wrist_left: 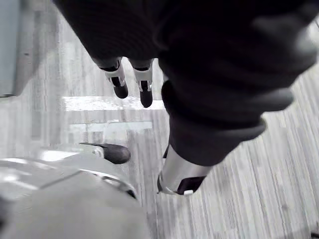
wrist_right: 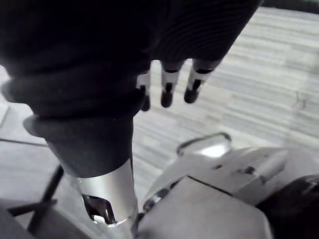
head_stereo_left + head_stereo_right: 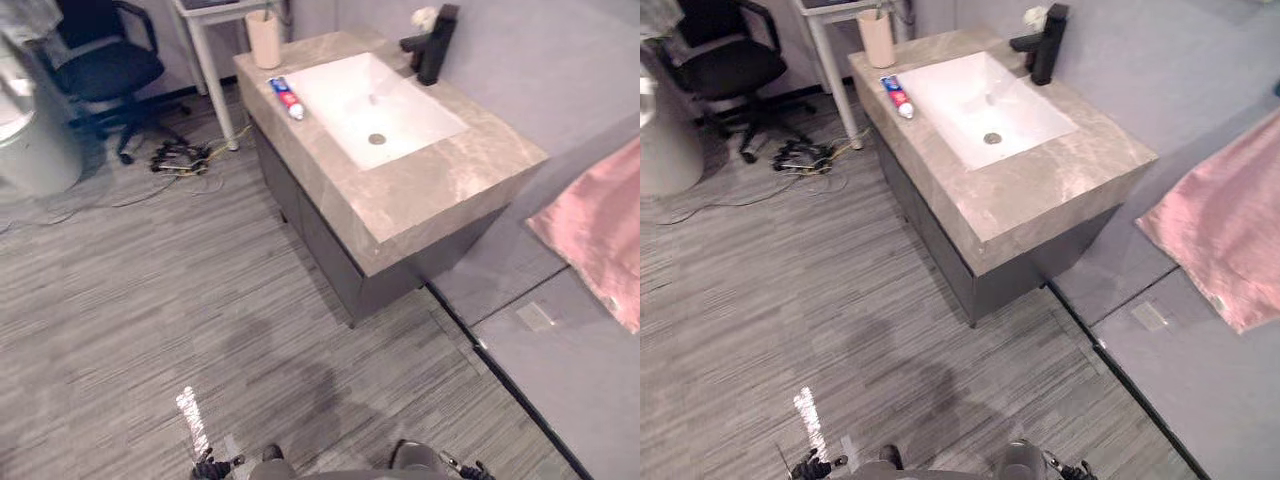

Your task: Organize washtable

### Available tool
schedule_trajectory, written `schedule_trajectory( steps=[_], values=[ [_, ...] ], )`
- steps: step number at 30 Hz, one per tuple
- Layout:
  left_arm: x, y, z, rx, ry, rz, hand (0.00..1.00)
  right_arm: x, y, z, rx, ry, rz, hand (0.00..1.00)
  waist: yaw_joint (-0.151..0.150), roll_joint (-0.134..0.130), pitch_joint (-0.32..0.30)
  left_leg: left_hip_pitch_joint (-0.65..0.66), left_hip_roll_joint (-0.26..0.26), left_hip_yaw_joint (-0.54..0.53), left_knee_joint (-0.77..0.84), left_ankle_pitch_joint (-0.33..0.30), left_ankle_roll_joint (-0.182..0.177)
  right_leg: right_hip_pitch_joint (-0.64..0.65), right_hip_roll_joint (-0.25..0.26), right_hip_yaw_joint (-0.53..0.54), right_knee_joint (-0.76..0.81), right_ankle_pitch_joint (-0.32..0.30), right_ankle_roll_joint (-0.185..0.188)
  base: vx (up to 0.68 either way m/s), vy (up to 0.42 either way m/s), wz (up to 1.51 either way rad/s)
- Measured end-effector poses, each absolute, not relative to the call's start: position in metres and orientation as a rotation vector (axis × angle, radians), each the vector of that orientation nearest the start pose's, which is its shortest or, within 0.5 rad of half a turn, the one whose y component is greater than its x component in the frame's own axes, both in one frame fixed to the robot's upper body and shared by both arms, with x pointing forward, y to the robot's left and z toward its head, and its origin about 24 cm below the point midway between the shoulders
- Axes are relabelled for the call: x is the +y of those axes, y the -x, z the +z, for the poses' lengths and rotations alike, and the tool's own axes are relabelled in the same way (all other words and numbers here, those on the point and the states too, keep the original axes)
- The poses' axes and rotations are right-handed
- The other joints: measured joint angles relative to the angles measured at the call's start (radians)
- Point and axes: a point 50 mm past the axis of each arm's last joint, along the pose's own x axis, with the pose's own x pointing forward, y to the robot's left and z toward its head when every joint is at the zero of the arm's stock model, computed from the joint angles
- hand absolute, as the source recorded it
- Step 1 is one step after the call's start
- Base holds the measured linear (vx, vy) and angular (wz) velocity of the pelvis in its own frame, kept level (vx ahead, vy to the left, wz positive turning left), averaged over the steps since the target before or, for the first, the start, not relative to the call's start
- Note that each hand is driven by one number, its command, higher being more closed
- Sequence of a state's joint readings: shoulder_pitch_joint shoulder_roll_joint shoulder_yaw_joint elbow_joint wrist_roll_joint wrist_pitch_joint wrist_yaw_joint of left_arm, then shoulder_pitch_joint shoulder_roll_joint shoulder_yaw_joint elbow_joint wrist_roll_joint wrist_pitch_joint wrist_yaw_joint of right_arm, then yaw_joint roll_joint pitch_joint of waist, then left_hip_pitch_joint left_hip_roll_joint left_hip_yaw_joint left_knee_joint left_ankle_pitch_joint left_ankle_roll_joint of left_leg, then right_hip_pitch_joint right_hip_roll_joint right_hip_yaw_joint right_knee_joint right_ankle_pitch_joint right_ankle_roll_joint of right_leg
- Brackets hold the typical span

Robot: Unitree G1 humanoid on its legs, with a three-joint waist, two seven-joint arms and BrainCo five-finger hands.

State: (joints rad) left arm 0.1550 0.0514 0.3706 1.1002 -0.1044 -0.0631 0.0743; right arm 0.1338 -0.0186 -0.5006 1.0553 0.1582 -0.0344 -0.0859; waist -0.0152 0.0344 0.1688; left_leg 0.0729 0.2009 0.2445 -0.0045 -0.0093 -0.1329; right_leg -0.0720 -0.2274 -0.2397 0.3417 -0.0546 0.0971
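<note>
Standing upper centre in the left eye view, washtable (image 3: 430, 190) bears a tube (image 3: 286, 97) and cup (image 3: 264, 40) along its left edge. Left wrist view: left hand (image 1: 224, 64) hangs, fingers (image 1: 145, 89) straight, empty. Right wrist view: right hand (image 2: 89, 64) same, fingers (image 2: 167, 92) slightly apart.

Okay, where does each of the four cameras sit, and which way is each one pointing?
Left eye view: on the head, looking down and forward at the washtable, its sink, toothpaste tube and cup.
Right eye view: on the head beside it, facing the same way; shares the washtable and pink towel with the left eye.
Left wrist view: on the left wrist, looking along the open left hand down at the floor.
Right wrist view: on the right wrist, looking along the open right hand; shares that floor.
</note>
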Motion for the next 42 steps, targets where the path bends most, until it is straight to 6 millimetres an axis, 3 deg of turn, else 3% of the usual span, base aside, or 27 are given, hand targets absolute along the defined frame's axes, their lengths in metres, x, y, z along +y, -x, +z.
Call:
schedule_trajectory(
  steps=[3, 5, 7, 11, 17, 20, 23, 24, 26, 27, 28, 30, 32, 34, 35, 36, 38, 40, 41, 42],
  values=[
    [0.209, -0.034, -0.170, 1.190, 0.206, 0.552, 0.00, -0.226, -0.055, -0.164, 1.099, -0.291, -0.674, 0.00, 0.004, 0.003, 0.002, -0.002, 0.009, -0.017, -0.027, 0.030, -0.011, 0.021, 0.026, 0.026, -0.049, -0.035, -0.001, -0.05, -0.131, 0.26],
    [0.214, -0.038, -0.169, 1.188, 0.167, 0.529, 0.00, -0.221, -0.058, -0.164, 1.111, -0.239, -0.610, 0.00, 0.000, -0.015, -0.001, -0.019, 0.004, -0.054, -0.083, 0.086, -0.014, 0.040, 0.040, 0.050, -0.133, -0.087, 0.016, -0.08, -0.165, 0.43],
    [0.215, -0.038, -0.169, 1.186, 0.165, 0.532, 0.00, -0.218, -0.057, -0.166, 1.129, -0.225, -0.584, 0.00, -0.001, -0.025, 0.001, -0.022, 0.012, -0.066, -0.089, 0.115, 0.001, 0.054, 0.050, 0.030, -0.133, -0.085, 0.028, -0.07, -0.097, 0.33],
    [0.216, -0.034, -0.169, 1.194, 0.165, 0.537, 0.00, -0.216, -0.052, -0.167, 1.153, -0.173, -0.540, 0.00, 0.003, -0.043, -0.022, -0.018, 0.011, -0.086, -0.096, 0.119, -0.005, 0.086, 0.049, -0.002, -0.159, -0.085, 0.026, -0.10, -0.017, 0.27],
    [0.225, -0.033, -0.167, 1.192, 0.160, 0.548, 0.00, -0.206, -0.054, -0.169, 1.181, -0.113, -0.448, 0.00, 0.007, -0.089, -0.049, -0.060, -0.023, -0.119, -0.097, 0.133, -0.003, 0.087, 0.049, 0.051, -0.211, -0.071, 0.021, -0.06, 0.038, 0.20],
    [0.231, -0.030, -0.166, 1.192, 0.158, 0.564, 0.00, -0.200, -0.054, -0.171, 1.201, -0.120, -0.427, 0.00, 0.021, -0.108, -0.057, -0.061, -0.047, -0.131, -0.098, 0.135, 0.000, 0.112, 0.029, 0.040, -0.242, -0.053, 0.035, 0.02, 0.061, 0.17],
    [0.242, -0.030, -0.163, 1.173, 0.157, 0.598, 0.00, -0.193, -0.050, -0.172, 1.214, -0.147, -0.433, 0.00, 0.035, -0.176, -0.064, -0.065, -0.144, -0.127, -0.074, 0.100, 0.041, 0.128, -0.079, -0.024, -0.207, -0.077, 0.074, 0.06, 0.164, 0.57],
    [0.236, -0.031, -0.165, 1.171, 0.179, 0.603, 0.00, -0.195, -0.046, -0.172, 1.217, -0.160, -0.448, 0.00, 0.027, -0.162, -0.052, -0.081, -0.185, -0.114, -0.005, 0.045, 0.107, 0.114, -0.117, -0.036, -0.069, -0.065, 0.078, 0.10, 0.249, 0.89],
    [0.228, -0.027, -0.166, 1.170, 0.225, 0.629, 0.00, -0.203, -0.049, -0.169, 1.180, -0.168, -0.464, 0.00, 0.029, -0.118, -0.038, -0.054, -0.168, -0.164, 0.034, 0.001, 0.125, 0.001, -0.127, 0.005, 0.241, 0.081, -0.134, 0.09, 0.239, 0.87],
    [0.225, -0.028, -0.166, 1.160, 0.246, 0.642, 0.00, -0.203, -0.046, -0.169, 1.184, -0.171, -0.461, 0.00, 0.034, -0.099, -0.032, -0.028, -0.157, -0.171, 0.038, -0.015, 0.133, -0.044, -0.121, 0.033, 0.334, 0.171, -0.136, 0.16, 0.188, 0.51],
    [0.228, -0.023, -0.165, 1.156, 0.253, 0.668, 0.00, -0.201, -0.049, -0.169, 1.174, -0.177, -0.454, 0.00, 0.038, -0.110, -0.027, 0.000, -0.142, -0.185, 0.047, -0.041, 0.156, -0.095, -0.105, 0.051, 0.446, 0.089, -0.078, 0.16, 0.122, 0.29],
    [0.230, -0.023, -0.165, 1.154, 0.265, 0.681, 0.00, -0.196, -0.049, -0.169, 1.170, -0.202, -0.458, 0.00, 0.031, -0.116, -0.024, 0.010, -0.118, -0.189, 0.056, -0.065, 0.175, -0.168, -0.048, 0.017, 0.462, -0.031, -0.059, 0.17, 0.161, 0.08],
    [0.230, -0.031, -0.165, 1.138, 0.264, 0.669, 0.00, -0.196, -0.048, -0.169, 1.158, -0.224, -0.478, 0.00, 0.027, -0.115, -0.023, 0.011, -0.113, -0.188, 0.051, -0.074, 0.188, -0.229, 0.001, -0.061, 0.323, -0.037, -0.037, 0.13, 0.110, 0.02],
    [0.230, -0.041, -0.164, 1.117, 0.257, 0.649, 0.00, -0.196, -0.046, -0.168, 1.151, -0.242, -0.499, 0.00, 0.024, -0.113, -0.023, 0.019, -0.132, -0.192, 0.031, -0.083, 0.199, -0.237, 0.053, -0.122, 0.062, 0.003, 0.005, 0.22, 0.033, 0.08],
    [0.230, -0.044, -0.163, 1.116, 0.240, 0.626, 0.00, -0.196, -0.043, -0.169, 1.159, -0.242, -0.500, 0.00, 0.023, -0.115, -0.022, 0.033, -0.158, -0.194, 0.016, -0.092, 0.203, -0.226, 0.075, -0.154, -0.098, 0.050, 0.005, 0.35, -0.011, 0.22],
    [0.231, -0.044, -0.163, 1.122, 0.220, 0.608, 0.00, -0.195, -0.039, -0.169, 1.170, -0.245, -0.502, 0.00, 0.010, -0.120, -0.019, 0.049, -0.196, -0.213, 0.011, -0.109, 0.211, -0.218, 0.076, -0.169, -0.205, 0.081, 0.002, 0.35, -0.031, 0.32],
    [0.231, -0.041, -0.164, 1.134, 0.210, 0.596, 0.00, -0.196, -0.034, -0.170, 1.180, -0.259, -0.523, 0.00, -0.006, -0.117, -0.016, 0.072, -0.239, -0.246, 0.011, -0.143, 0.222, -0.211, 0.071, -0.166, -0.256, 0.103, -0.024, 0.44, -0.079, 0.65],
    [0.228, -0.037, -0.165, 1.154, 0.199, 0.576, 0.00, -0.197, -0.030, -0.170, 1.186, -0.273, -0.547, 0.00, -0.033, -0.095, -0.021, 0.088, -0.241, -0.305, 0.034, -0.188, 0.232, -0.217, 0.076, -0.147, -0.181, 0.093, -0.125, 0.52, -0.118, 0.97],
    [0.224, -0.037, -0.166, 1.155, 0.204, 0.557, 0.00, -0.199, -0.027, -0.170, 1.197, -0.262, -0.542, 0.00, -0.041, -0.075, -0.028, 0.096, -0.221, -0.334, 0.061, -0.232, 0.208, -0.212, 0.092, -0.145, -0.116, 0.065, -0.165, 0.65, -0.169, 0.94],
    [0.219, -0.033, -0.167, 1.169, 0.221, 0.549, 0.00, -0.205, -0.020, -0.169, 1.215, -0.230, -0.538, 0.00, -0.041, -0.065, -0.061, 0.092, -0.199, -0.345, 0.128, -0.275, 0.140, -0.190, 0.124, -0.136, -0.116, 0.084, -0.151, 0.68, -0.158, 0.80]
  ],
)
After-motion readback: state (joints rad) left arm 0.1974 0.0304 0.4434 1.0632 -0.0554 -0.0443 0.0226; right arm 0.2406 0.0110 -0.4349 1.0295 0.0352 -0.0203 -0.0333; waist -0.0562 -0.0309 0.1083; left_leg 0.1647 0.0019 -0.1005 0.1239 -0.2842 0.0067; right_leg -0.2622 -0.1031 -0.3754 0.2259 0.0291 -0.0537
